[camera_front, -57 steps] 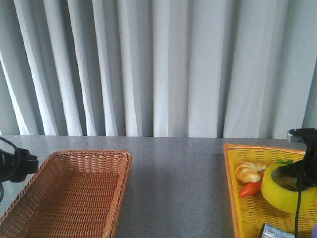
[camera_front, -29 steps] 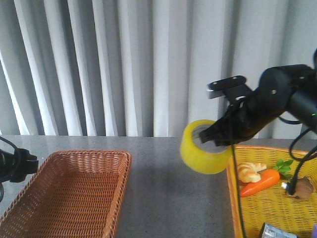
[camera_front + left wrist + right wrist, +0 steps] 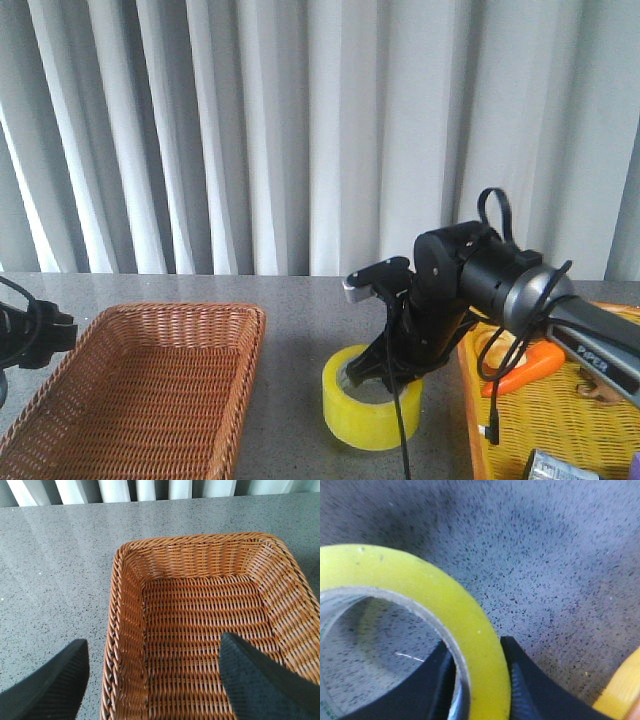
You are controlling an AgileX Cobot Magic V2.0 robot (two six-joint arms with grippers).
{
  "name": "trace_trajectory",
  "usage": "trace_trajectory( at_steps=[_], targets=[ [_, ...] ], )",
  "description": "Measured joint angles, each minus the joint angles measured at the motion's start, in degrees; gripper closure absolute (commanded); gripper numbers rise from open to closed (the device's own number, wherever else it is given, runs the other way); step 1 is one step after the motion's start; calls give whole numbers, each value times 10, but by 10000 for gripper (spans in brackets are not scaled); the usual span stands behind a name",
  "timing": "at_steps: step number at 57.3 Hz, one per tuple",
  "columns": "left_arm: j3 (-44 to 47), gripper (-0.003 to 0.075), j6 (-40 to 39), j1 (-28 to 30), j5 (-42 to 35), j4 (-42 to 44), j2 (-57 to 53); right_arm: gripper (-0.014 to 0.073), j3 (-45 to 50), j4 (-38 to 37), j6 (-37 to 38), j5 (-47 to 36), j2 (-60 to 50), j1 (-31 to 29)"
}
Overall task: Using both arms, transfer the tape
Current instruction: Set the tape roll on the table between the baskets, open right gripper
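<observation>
The yellow tape roll [image 3: 371,412] is held just above the grey table between the two baskets. My right gripper [image 3: 386,372] holds its right rim. In the right wrist view one finger is inside the core and the other outside, so the right gripper [image 3: 477,652] is shut on the tape's wall [image 3: 420,585]. My left gripper [image 3: 154,645] is open and empty, held above the left rim of the brown wicker basket [image 3: 200,537]. The left arm [image 3: 30,335] shows at the left edge of the front view.
The brown basket [image 3: 180,312] sits at the front left. A yellow basket [image 3: 470,400] at the right holds an orange carrot [image 3: 522,366], a brown item [image 3: 600,385] and a packet [image 3: 555,465]. White curtains hang behind the table.
My right arm lifted the tape out of the yellow basket, carried it left, and lowered it toward the table between the baskets. The left arm has not moved.
</observation>
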Motion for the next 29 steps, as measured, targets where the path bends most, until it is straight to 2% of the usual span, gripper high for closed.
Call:
trace_trajectory(
  at_steps=[11, 29],
  targets=[
    [0, 206, 0, 0, 0, 0, 0, 331, 0, -9, 4, -9, 22, 0],
    [0, 206, 0, 0, 6, 0, 0, 264, 0, -12, 11, -18, 42, 0]
  ],
)
